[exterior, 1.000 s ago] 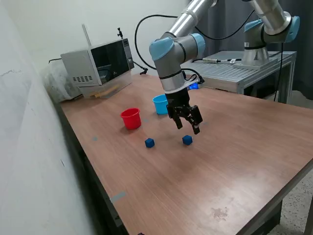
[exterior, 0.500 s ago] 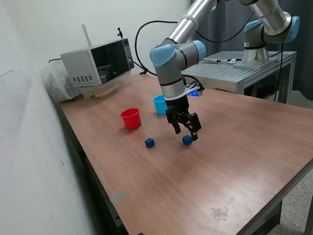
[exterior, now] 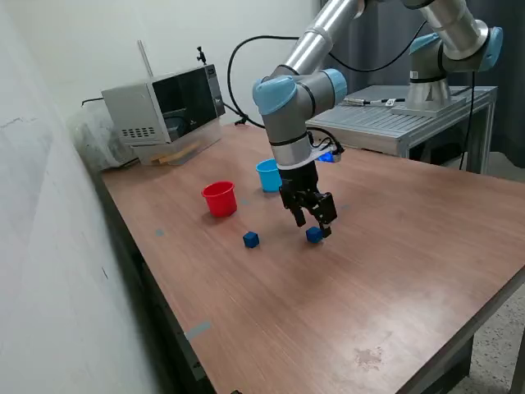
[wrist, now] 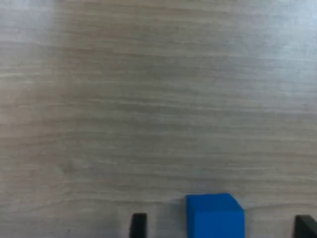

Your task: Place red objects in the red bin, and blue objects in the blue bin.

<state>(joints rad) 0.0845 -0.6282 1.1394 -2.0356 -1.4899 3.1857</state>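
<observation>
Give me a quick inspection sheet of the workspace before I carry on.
Surface: wooden table, faint stain near the front edge.
Job's things: two blue cubes on the table; red cup and light blue cup upright behind them; no red cubes seen.
Clutter: microwave at the back.
Gripper: open, fingers either side of one blue cube.
Cables: black cable looping off the arm.
Surroundings: white wall, metal bench.

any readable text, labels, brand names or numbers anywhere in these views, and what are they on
None can be read in either view.
Microwave: no legible brand or panel marking; too small and blurred.
Red cup, light blue cup: plain, no print visible.
Blue cubes: plain faces; the wrist view shows one cube close up, unmarked.
Arm joints and gripper: no readable logo.
</observation>
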